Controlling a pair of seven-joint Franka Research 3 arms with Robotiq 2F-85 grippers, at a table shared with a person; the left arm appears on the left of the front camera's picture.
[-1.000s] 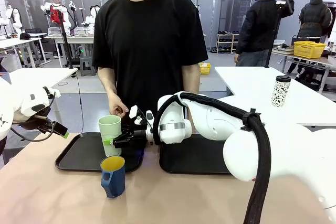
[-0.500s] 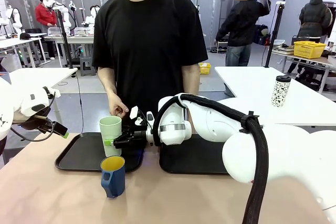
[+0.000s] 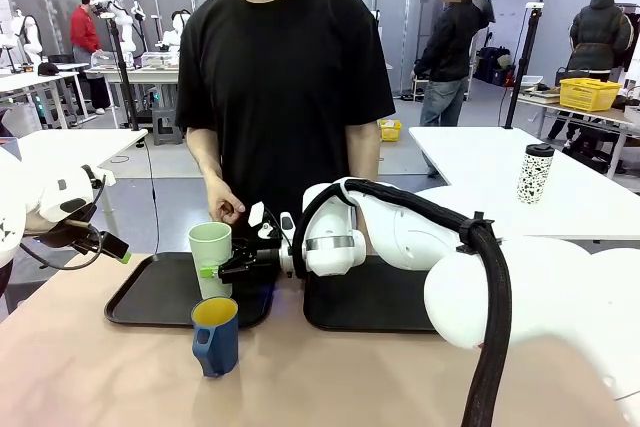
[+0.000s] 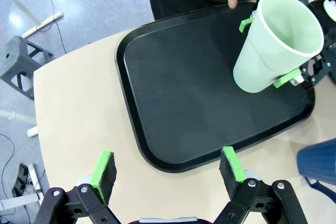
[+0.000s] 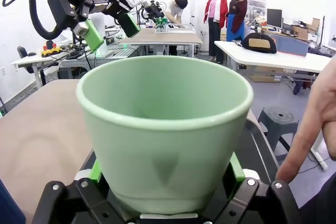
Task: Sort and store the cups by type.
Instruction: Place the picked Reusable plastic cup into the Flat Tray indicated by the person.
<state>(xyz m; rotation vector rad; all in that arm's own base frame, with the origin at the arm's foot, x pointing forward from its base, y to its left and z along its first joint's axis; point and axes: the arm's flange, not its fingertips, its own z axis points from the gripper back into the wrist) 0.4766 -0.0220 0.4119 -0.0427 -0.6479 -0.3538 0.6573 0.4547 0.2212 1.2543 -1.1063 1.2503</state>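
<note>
Right jaws are clenched on the tumbler [image 3: 210, 252], one green pad [image 4: 245, 23] on each side of its lower body. That pale mint cup is left of centre in the front view, over the near right part of the left tray [image 3: 150, 297]. In the left wrist view the tumbler [image 4: 273, 40] sits in the upper right of the frame, leaning, with its open mouth turned toward the camera. Whether its base touches the tray [image 4: 178, 87] I cannot tell. In the right wrist view the tumbler [image 5: 163, 135] is at centre.

Left jaws are released. In the left wrist view their two green pads [image 4: 105, 174] stand wide apart at the bottom of the frame with nothing between them, above the near rim of the tray.

Two cups are in play. The second, a dark blue mug [image 3: 216, 335] with a yellow inside, stands on the counter [image 3: 100, 377] just below the tumbler in the front view, close to the left tray's near edge.

Two black trays lie side by side. The right tray [image 3: 370, 307] is at lower centre, partly under the right arm [image 3: 400, 232].

One person stands at the far side. One hand [image 3: 225, 207] is just above and right of the tumbler's rim.
</note>
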